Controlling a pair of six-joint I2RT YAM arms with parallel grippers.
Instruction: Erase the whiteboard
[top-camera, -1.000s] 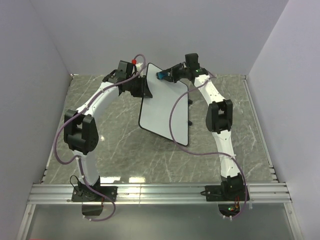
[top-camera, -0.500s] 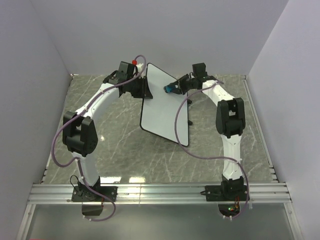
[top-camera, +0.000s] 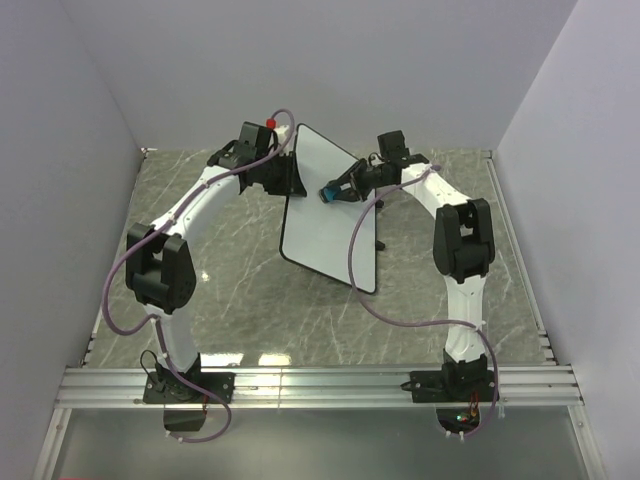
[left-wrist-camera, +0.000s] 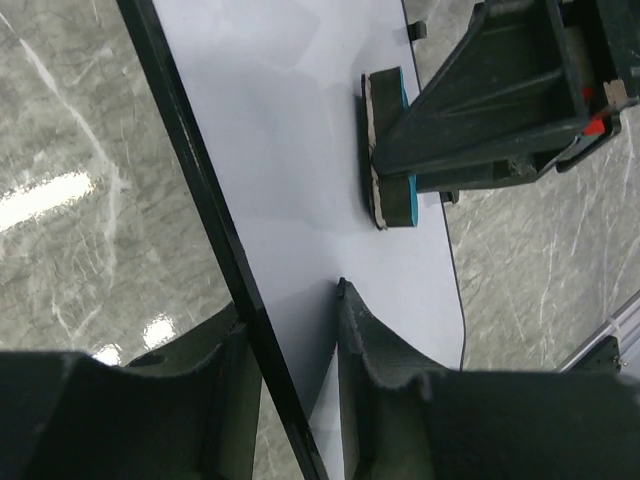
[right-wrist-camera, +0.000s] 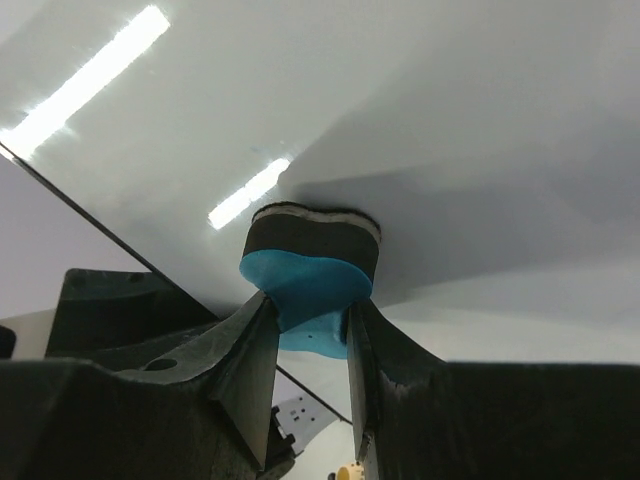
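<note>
Rail (top-camera: 320, 385): aluminium, running across the near edge. Both arm bases are bolted to it, the left arm on the left.

Surface (top-camera: 230, 270): grey with pale marble veining, reaching from the rail to the back wall.

Cable (top-camera: 350, 255): purple, hanging from the right arm in a loop that crosses in front of the board's near right part. A like cable follows the left arm.

Whiteboard (top-camera: 320, 225): a white panel in a thin black frame with rounded corners. It stands on the far middle of the surface between the two arms, tilted, with one corner nearest the rail. The face reads plain white in all three views. A small black foot (top-camera: 380, 244) shows at its right side.

Left fingers (top-camera: 290, 178): clenched on the board's left edge. In the left wrist view the black frame runs between the two pads, one pad on the white face and the other behind the frame.

Eraser (right-wrist-camera: 312, 262): a small blue block with a dark felt layer. The felt side lies flat against the white face, in the board's upper half.

Right fingers (top-camera: 340, 189): grasping the eraser by its blue body, one on each side, and pointing at the board from the right.

Walls (top-camera: 400, 60): pale lilac-grey, enclosing the left, back and right.
</note>
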